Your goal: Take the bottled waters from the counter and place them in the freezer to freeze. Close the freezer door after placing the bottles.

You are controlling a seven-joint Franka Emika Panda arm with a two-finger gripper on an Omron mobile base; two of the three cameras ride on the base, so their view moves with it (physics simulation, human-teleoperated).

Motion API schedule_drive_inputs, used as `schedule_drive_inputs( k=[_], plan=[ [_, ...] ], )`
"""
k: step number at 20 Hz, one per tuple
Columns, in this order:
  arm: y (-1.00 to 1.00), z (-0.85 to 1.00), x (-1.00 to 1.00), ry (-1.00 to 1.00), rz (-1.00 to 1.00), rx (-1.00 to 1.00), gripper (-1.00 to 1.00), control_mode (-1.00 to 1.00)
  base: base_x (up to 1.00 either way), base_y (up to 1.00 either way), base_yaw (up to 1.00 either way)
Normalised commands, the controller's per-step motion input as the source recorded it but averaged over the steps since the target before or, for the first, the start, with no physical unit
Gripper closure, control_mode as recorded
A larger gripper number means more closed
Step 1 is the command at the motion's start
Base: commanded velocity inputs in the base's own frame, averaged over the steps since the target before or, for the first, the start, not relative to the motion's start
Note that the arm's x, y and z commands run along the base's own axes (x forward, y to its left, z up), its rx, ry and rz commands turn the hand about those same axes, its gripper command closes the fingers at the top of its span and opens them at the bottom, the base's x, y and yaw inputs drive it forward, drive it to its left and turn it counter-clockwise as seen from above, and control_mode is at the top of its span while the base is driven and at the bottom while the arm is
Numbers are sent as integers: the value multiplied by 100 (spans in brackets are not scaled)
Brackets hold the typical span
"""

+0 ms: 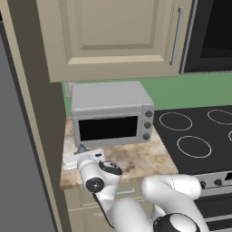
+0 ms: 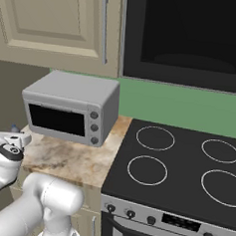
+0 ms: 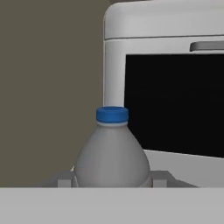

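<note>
Beige marbled counter (image 1: 136, 158) runs under our arm, wedged between a tall dark panel on one side and the black stovetop (image 1: 199, 131) on the other; green wall behind, cream wall cabinets (image 1: 113, 36) above.

At the jaws: our gripper (image 3: 112, 179) has its two fingers drawn in against the sides of a translucent grey bottle (image 3: 112, 157), pinching its body low down; the blue cap (image 3: 112, 114) stands upright just above the fingertips; from the left base view the same cap (image 1: 82, 147) peeks out just past the hand, at the counter's near-left corner.

Just beyond the held bottle, away from us, sits a grey toaster oven (image 1: 111, 113) with a dark glass door; it is near the bottle but we cannot tell whether they touch; well off to the stovetop side of the jaws lie four white ring burners.

Progress, as we judge it: very early; the first bottle looks grasped but seems to rest on the counter, not yet lifted; carrying it to the freezer, setting it inside, fetching the other bottle, and shutting the freezer door all remain.

Counts: one bottle that we can make out, in the jaws; the second, white one we cannot pick out; one toaster oven; one stovetop with four rings; one gripper.
</note>
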Motion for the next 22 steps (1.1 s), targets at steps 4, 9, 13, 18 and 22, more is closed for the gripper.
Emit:
schedule_drive_inputs(
  k=[4, 9, 13, 18, 22],
  plan=[
    [-1, 48, -19, 0, -2, 0, 100, -100, 0, 0, 0],
    [-6, 100, -61, 0, -11, 0, 100, -100, 0, 0, 0],
    [-18, 98, -86, -2, -8, 0, 100, -100, 0, 0, 0],
    [-9, 98, -95, 0, -9, 0, 100, -100, 0, 0, 0],
    [-1, 100, -87, 0, -13, 0, 100, -100, 0, 0, 0]
  ],
)
